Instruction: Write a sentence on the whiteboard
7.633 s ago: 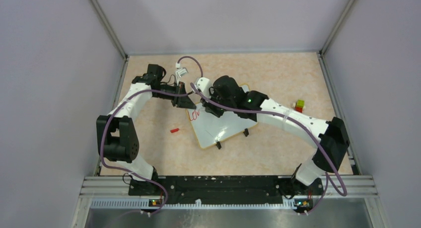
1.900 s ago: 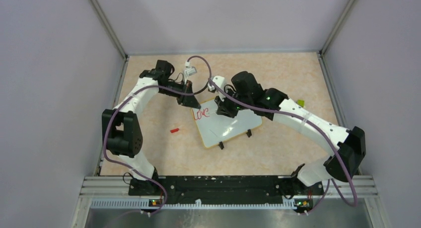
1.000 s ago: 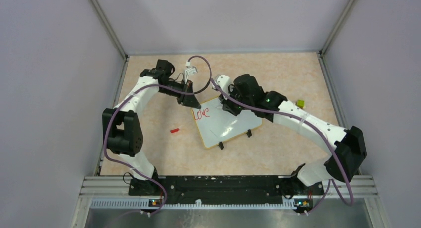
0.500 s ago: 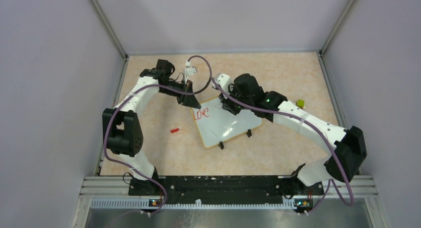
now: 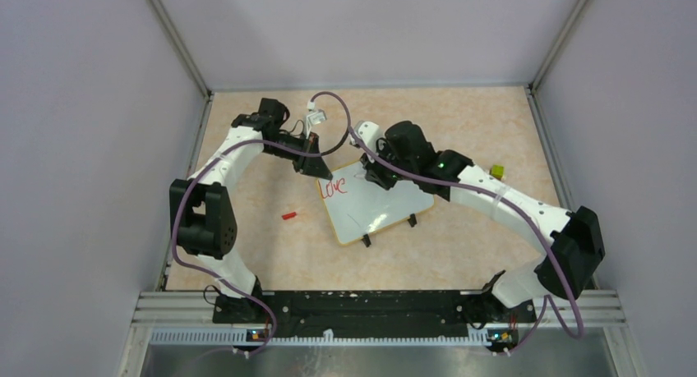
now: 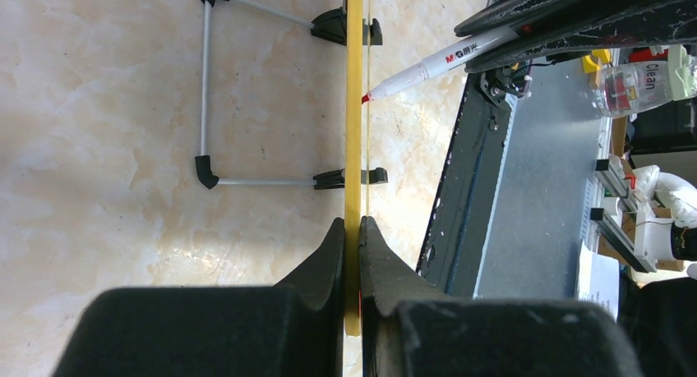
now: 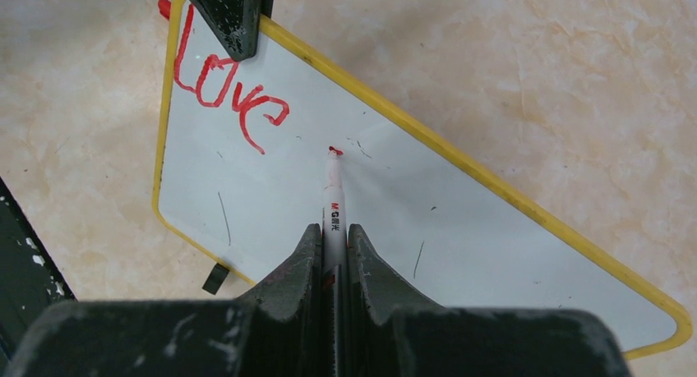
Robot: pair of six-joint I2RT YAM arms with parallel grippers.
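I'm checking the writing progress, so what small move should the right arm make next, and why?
Probably begin the next word where the marker tip sits, just right of "Love". The sentence stops there, the right gripper holds the marker, and the left gripper clamps the whiteboard rim.

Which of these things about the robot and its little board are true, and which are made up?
1. The red writing on the whiteboard says "Love". True.
2. The right tool holds a white marker. True.
3. The left tool is open and touches nothing. False: it is shut on the whiteboard's yellow rim.
4. The marker has a blue tip. False: the tip is red.
5. A small red piece lies on the table, off to the left arm's side of the whiteboard. True.
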